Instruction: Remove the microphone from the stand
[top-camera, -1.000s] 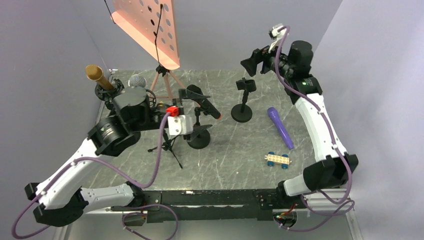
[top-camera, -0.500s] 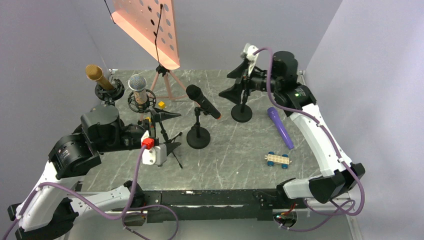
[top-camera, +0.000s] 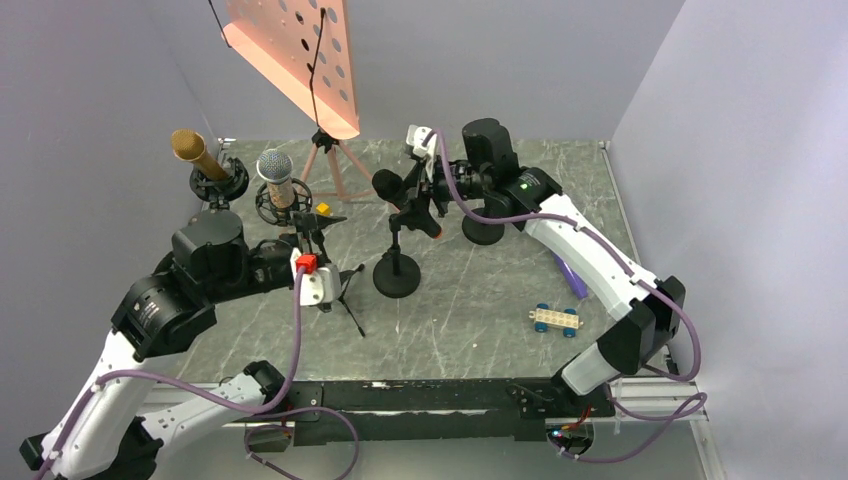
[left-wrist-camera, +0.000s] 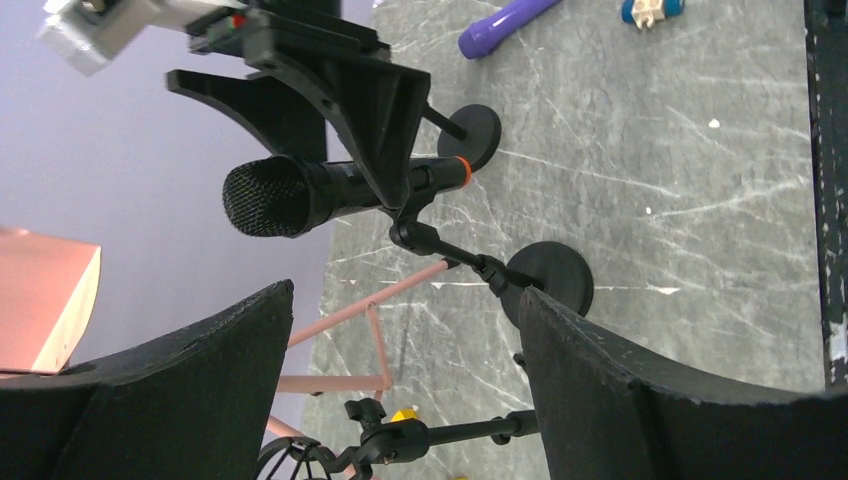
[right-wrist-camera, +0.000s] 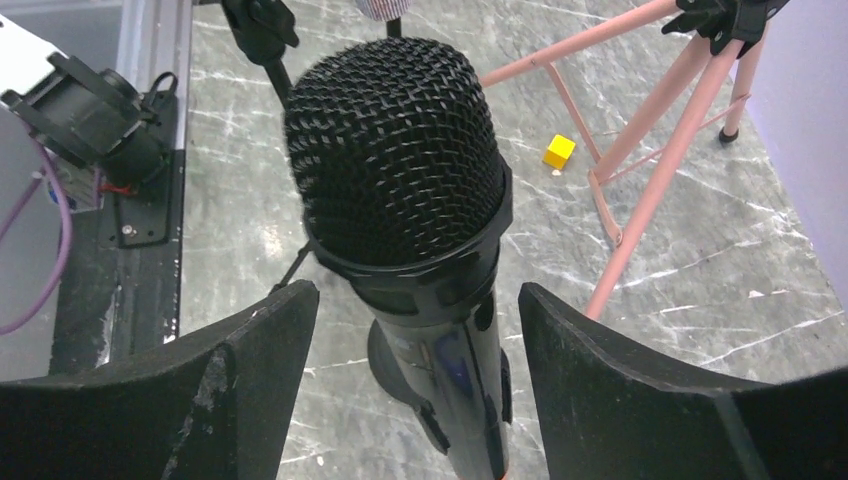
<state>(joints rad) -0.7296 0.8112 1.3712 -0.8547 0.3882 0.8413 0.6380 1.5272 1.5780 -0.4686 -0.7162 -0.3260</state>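
Left of the round-based stand, the left end effector has drawn back and hangs released, holding nothing. On the stand, the black microphone sits clipped. Its long axis slants, mesh head up toward the back left, tail down to the right. The right end effector has swung in from the stand's right. Its spread jaws straddle the microphone's body, seemingly untouching, so a grasp looks imminent.

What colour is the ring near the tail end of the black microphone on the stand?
The ring is orange; left wrist view shows it best.
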